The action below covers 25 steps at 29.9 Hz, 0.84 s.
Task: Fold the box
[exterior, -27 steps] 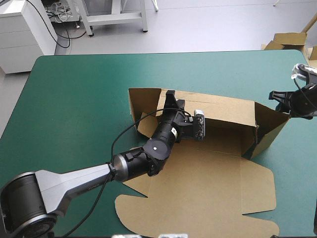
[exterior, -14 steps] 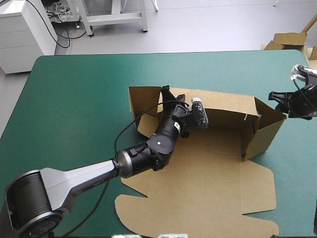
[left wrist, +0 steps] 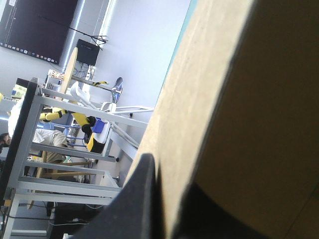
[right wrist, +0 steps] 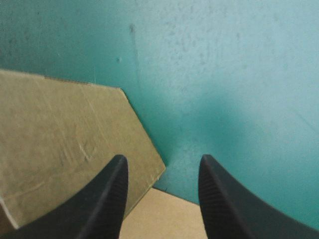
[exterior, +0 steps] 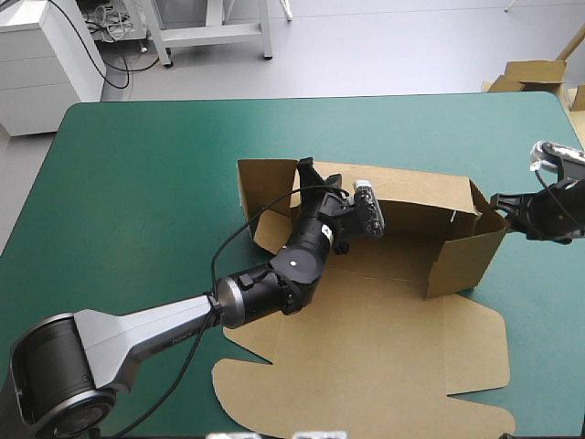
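One tabletop [exterior: 137, 183] with a teal-green cover carries the work; the cover is bare on its left and far parts; more brown board [exterior: 535, 73] shows beyond the far right corner.

The box [exterior: 384, 347] lies right of centre; its near half rests flat on the cover with rounded tabs at the near side; its far wall [exterior: 411, 197] stands raised along the middle; the right end flap [exterior: 466, 251] is raised and angled inward.

Hard to make out: the near edge of the flat board is cut off in the high view; the right arm is cut off at the right side; in the left wrist view the box [left wrist: 239, 99] fills most of the field at close range, and one finger is only a dark mass in front of the board.

Left tool [exterior: 306, 174]: at the left end of the far wall; the left tool [left wrist: 174, 209] is clamped on the box, board edge between its fingers [left wrist: 139, 199].

Right tool [exterior: 501, 201]: just beside the top corner of the right end flap; contact cannot be told; the right tool [right wrist: 162, 169] stands apart and holds nothing, fingers [right wrist: 112, 199] over the box [right wrist: 60, 149] and the tabletop [right wrist: 224, 74].
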### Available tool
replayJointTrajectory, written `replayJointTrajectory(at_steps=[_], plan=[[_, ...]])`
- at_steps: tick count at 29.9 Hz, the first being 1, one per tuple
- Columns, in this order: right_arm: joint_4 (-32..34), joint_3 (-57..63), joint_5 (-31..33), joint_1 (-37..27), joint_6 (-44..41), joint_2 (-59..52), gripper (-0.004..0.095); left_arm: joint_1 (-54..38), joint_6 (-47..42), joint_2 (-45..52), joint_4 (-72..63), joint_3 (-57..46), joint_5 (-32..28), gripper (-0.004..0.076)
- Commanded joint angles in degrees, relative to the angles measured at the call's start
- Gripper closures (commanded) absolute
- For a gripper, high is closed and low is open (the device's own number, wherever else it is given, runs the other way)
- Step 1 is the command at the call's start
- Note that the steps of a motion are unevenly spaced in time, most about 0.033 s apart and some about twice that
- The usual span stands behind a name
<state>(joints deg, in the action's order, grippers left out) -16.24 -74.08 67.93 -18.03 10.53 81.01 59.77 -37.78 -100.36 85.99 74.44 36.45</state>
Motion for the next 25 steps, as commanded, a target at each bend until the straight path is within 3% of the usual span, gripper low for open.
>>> replayJointTrajectory(at_steps=[1, 10, 19, 25], plan=[[-4.32, 2.3, -2.24, -0.54, 2.82, -4.38, 0.0497, 0.34, 3.09, 2.36, -3.48, 1.45, -0.15, 0.0731], [-10.44, 8.73, -7.77, -0.54, 14.65, -7.48, 0.0497, 0.34, 20.65, 1.39, -12.61, 0.95, -1.37, 0.0731], [-17.87, 16.43, -7.72, -0.54, 27.86, -9.16, 0.0497, 0.34, 21.99, 0.39, -14.43, 0.84, -1.53, 0.0731], [-18.8, 20.54, -9.07, -0.54, 36.26, -10.41, 0.0497, 0.34, 21.99, 0.39, -14.43, 0.84, -1.53, 0.0731]])
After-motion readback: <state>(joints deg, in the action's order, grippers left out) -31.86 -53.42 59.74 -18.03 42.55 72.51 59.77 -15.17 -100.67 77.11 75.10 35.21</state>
